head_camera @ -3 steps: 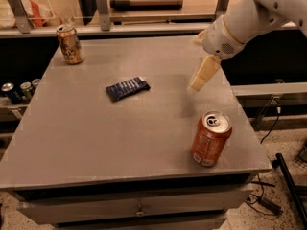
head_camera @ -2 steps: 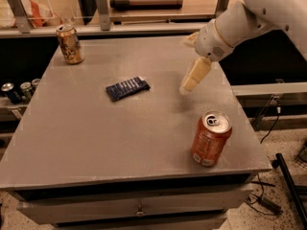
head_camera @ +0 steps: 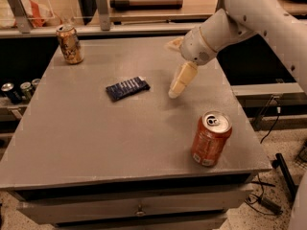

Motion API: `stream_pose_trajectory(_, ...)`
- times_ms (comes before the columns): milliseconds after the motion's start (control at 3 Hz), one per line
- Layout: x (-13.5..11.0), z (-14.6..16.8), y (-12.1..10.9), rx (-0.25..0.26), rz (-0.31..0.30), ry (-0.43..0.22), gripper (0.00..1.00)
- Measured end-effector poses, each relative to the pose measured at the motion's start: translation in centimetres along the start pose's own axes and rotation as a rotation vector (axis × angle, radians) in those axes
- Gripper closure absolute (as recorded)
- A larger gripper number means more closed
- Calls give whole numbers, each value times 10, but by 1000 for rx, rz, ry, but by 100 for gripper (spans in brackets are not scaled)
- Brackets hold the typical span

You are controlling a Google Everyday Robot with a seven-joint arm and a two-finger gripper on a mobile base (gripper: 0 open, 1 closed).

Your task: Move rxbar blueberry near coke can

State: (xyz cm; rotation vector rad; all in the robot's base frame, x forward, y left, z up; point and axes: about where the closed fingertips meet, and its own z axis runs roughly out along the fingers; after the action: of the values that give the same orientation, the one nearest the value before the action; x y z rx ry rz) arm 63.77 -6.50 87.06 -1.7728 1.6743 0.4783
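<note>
Grey flat-topped table (head_camera: 96, 143) with a drawer front below. The small, flat, dark navy-blue rxbar blueberry wrapper (head_camera: 127, 88) lies flat left of centre, slightly skewed. The orange-red coke can with a silver top (head_camera: 210, 138) stands upright near the front right corner, well apart from the bar. A gold-brown patterned can (head_camera: 70, 44) stands upright at the back left corner. The white robot arm (head_camera: 259, 13) enters from the upper right. Its cream two-finger gripper (head_camera: 171, 70) hangs over the table near the bar's right end, fingers spread apart and holding nothing.
</note>
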Motion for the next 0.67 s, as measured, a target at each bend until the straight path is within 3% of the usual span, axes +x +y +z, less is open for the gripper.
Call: stream_pose_trajectory(667, -14, 24, 2, -66, -49, -29, 0)
